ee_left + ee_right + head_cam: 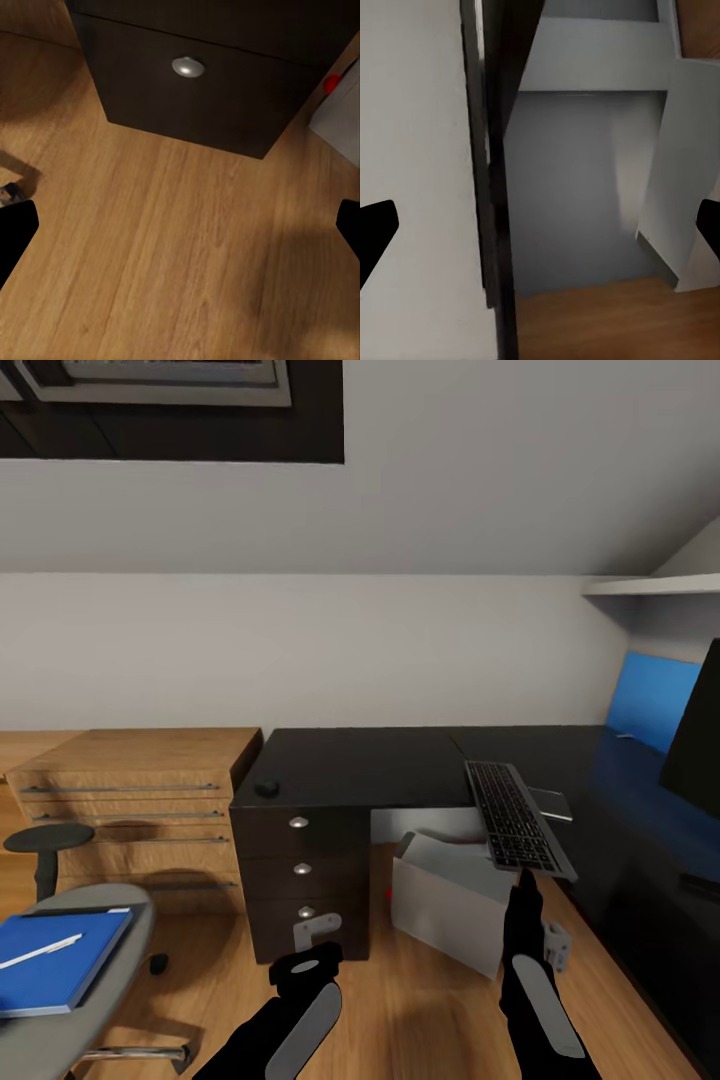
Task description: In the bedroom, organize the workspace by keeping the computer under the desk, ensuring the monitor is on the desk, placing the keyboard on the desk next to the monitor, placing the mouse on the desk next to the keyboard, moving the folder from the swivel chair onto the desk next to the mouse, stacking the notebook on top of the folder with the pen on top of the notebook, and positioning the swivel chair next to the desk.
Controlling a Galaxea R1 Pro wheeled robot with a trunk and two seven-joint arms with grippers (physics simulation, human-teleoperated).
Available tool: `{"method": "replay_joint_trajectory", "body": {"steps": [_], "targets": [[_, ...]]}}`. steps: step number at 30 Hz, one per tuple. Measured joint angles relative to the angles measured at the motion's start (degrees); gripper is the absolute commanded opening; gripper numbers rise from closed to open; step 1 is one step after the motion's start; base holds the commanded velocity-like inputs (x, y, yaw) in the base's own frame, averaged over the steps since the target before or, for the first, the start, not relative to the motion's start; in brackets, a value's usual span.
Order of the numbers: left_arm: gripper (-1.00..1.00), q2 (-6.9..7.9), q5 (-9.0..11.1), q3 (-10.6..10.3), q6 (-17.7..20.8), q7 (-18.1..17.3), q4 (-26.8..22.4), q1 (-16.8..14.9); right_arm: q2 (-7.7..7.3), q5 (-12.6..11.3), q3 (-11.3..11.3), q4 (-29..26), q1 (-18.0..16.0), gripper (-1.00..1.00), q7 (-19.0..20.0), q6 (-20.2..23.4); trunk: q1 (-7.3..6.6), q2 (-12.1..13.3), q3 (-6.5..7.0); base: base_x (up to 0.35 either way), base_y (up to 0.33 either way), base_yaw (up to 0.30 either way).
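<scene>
Black surface (400, 760) already carries the keyboard (515, 817), overhanging its near edge, and the mouse (266, 787) far left; blue folder (55, 960) and pen (40, 950) are left on the swivel chair (110, 1000); both claws (305, 963) (524, 880) are spread wide, holding nothing.

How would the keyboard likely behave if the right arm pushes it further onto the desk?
The keyboard looks flat and rigid, so it would probably slide as one piece. Its near end overhangs the desk edge, so downward pressure there might tip it off.
</scene>
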Motion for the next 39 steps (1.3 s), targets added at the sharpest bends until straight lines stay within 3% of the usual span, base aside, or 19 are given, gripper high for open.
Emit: {"method": "replay_joint_trajectory", "body": {"steps": [5,13,18,30,39], "targets": [[1.00,0.00,0.0,0.0,0.0,0.0,0.0,0.0,0.00,0.0,0.0,0.0,0.0,1.00,0.0,0.0,-1.10,2.0,0.90,0.000,0.000,0.000],[1.00,0.00,0.0,0.1,0.0,0.0,0.0,0.0,0.00,0.1,0.1,-0.1,0.0,1.00,0.0,0.0,-1.11,2.0,0.90,0.000,0.000,0.000],[1.00,-0.03,0.0,0.0,0.0,0.0,0.0,0.0,0.00,0.1,0.1,-0.1,0.0,1.00,0.0,0.0,-2.20,4.0,1.80,0.000,0.000,0.000],[1.00,0.00,0.0,0.0,0.0,0.0,0.0,0.0,0.00,0.1,0.1,-0.1,0.0,1.00,0.0,0.0,-2.20,4.0,1.80,0.006,0.000,0.000],[1.00,0.00,0.0,0.0,0.0,0.0,0.0,0.0,0.00,0.2,0.1,-0.1,0.0,1.00,0.0,0.0,-2.21,4.0,1.80,0.168,0.000,0.000]]}}
